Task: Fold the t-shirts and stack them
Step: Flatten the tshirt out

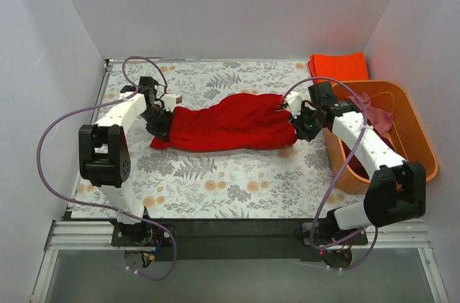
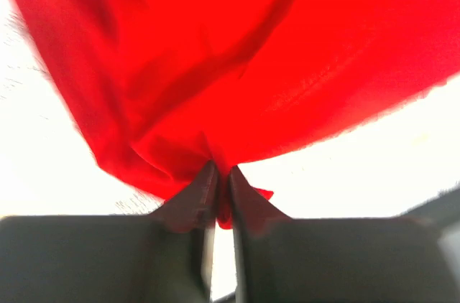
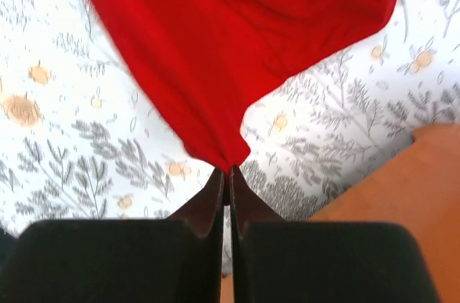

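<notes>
Between both grippers hangs the red t-shirt (image 1: 233,123), stretched over the table (image 1: 215,181); left gripper (image 2: 221,174) pinches its left end, right gripper (image 3: 228,174) pinches its right end, beside the orange tub (image 1: 410,113).

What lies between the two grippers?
The red t-shirt, bunched lengthwise, spans from left gripper to right gripper; each is shut on an end. Top external view shows it.
</notes>
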`<state>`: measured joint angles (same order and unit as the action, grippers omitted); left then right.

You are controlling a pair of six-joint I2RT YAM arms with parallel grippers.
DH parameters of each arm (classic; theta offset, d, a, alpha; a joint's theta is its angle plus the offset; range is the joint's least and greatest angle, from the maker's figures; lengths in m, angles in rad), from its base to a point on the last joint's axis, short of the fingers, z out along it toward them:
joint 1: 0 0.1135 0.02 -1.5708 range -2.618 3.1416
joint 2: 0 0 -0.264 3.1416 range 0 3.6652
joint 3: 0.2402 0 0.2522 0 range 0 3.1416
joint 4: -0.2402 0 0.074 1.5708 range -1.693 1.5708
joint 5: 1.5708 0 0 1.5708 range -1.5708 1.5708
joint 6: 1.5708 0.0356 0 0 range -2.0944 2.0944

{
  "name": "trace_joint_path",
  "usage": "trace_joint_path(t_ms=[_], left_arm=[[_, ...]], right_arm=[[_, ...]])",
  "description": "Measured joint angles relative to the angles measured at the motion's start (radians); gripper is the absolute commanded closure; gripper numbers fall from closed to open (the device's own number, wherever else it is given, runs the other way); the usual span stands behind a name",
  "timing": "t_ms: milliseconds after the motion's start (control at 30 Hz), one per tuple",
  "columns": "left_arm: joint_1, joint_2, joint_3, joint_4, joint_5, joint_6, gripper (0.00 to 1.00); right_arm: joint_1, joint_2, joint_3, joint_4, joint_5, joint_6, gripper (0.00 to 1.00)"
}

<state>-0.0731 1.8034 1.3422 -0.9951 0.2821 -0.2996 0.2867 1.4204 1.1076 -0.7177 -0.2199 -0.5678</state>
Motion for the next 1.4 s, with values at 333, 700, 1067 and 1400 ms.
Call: trace_joint_path(t_ms=[333,700,1067,1400], left_arm=[[0.007,-0.214,-0.14,-0.175,0.109,0.163,0.52],[0.032,-0.2,-0.171,0.041,-0.035,0.038,0.55],[0.032,-0.137,-0.341,0.091,-0.084,-0.025,0.51],[-0.064,-0.23,-0.3,0.1,-0.095,-0.061,0.5]], right_arm=[[-0.042,-0.04,-0.15,-0.171,-0.016,-0.116,0.99],[-0.144,-0.167,-0.171,-0.207,0.016,-0.171,0.99],[-0.155,-0.135,-0.17,-0.209,-0.035,-0.164,0.99],[-0.156,-0.097,-0.162,-0.217,-0.071,-0.146,0.99]])
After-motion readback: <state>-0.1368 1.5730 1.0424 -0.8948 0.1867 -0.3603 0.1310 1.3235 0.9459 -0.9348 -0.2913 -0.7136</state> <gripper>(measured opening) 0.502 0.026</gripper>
